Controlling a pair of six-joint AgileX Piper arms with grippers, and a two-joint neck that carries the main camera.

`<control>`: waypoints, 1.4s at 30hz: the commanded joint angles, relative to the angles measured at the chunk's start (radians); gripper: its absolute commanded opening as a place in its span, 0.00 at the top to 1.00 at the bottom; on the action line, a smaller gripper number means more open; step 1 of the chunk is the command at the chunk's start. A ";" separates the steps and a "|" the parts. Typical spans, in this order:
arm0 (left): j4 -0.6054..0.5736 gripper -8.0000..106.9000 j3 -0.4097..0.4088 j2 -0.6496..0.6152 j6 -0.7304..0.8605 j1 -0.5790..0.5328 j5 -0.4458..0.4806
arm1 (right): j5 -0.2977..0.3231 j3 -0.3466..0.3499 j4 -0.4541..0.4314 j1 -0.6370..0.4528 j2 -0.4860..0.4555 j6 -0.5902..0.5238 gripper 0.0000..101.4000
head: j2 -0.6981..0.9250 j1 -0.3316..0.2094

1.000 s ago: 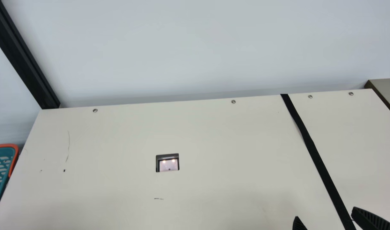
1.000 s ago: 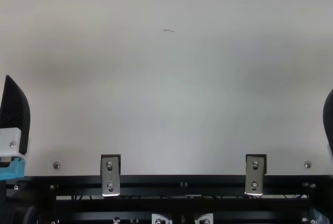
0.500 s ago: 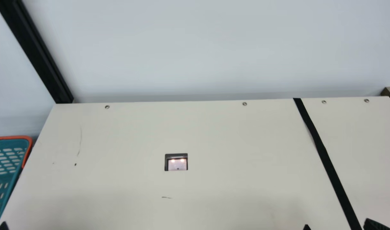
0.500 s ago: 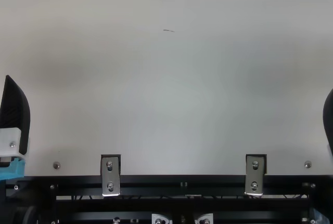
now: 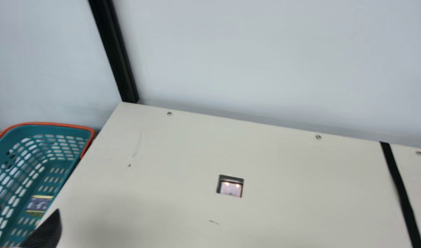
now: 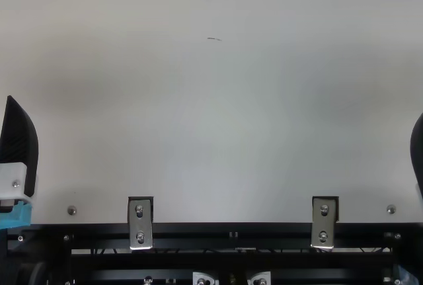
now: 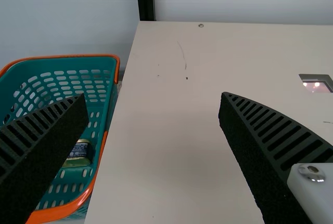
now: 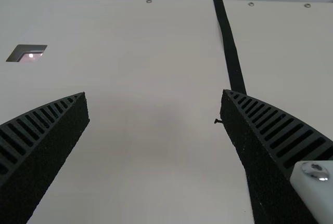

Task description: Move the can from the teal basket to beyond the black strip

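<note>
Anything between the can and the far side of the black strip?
Yes: the side wall of the teal basket; the can sits low inside. My open right gripper also hovers near the black strip. I see nothing standing on the table between basket and strip.

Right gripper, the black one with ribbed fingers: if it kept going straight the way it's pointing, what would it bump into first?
Probably the flat cream tabletop. The open right gripper has one finger overlapping the long black strip in its wrist view, but depth is unclear.
</note>
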 commanded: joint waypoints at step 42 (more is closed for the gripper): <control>0.000 0.15 0.000 0.000 0.000 0.000 0.000 | 0.000 0.000 0.000 0.000 0.000 0.000 0.00 | 0.246 -0.052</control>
